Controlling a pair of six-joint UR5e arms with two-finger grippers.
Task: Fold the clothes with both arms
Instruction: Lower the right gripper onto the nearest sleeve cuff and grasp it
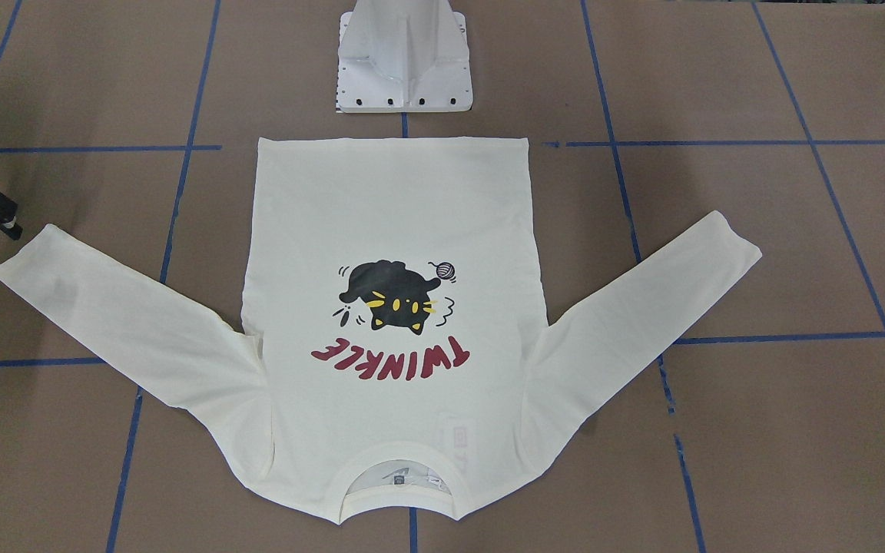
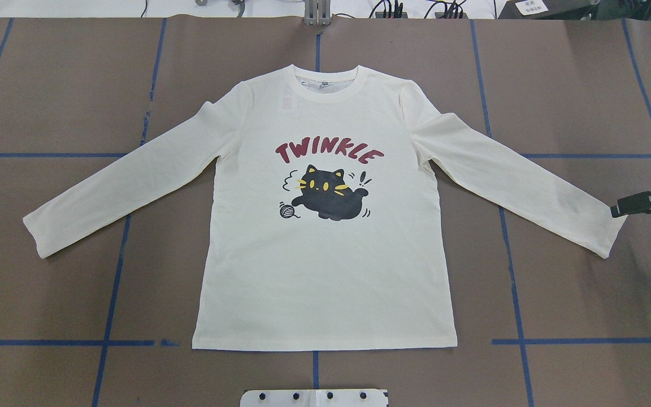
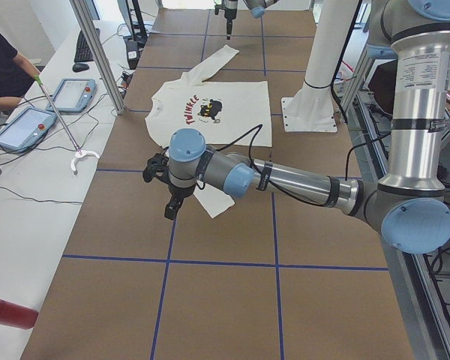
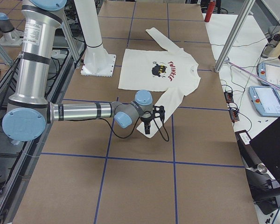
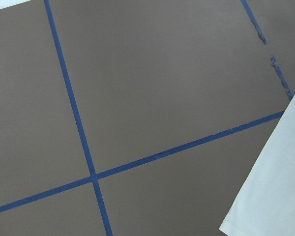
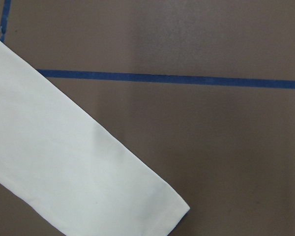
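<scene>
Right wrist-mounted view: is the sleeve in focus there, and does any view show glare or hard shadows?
Right wrist-mounted: the sleeve has a sharp edge. Overhead exterior: no glare, only a faint grey shadow on that sleeve. Exterior front-facing: the same soft shadow; the print reads clearly.

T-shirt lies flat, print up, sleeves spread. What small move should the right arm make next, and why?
Probably lower the right end effector onto the sleeve cuff beside it and grasp there: the T-shirt is unfolded, and the right wrist view shows that cuff lying flat, ungripped.
</scene>
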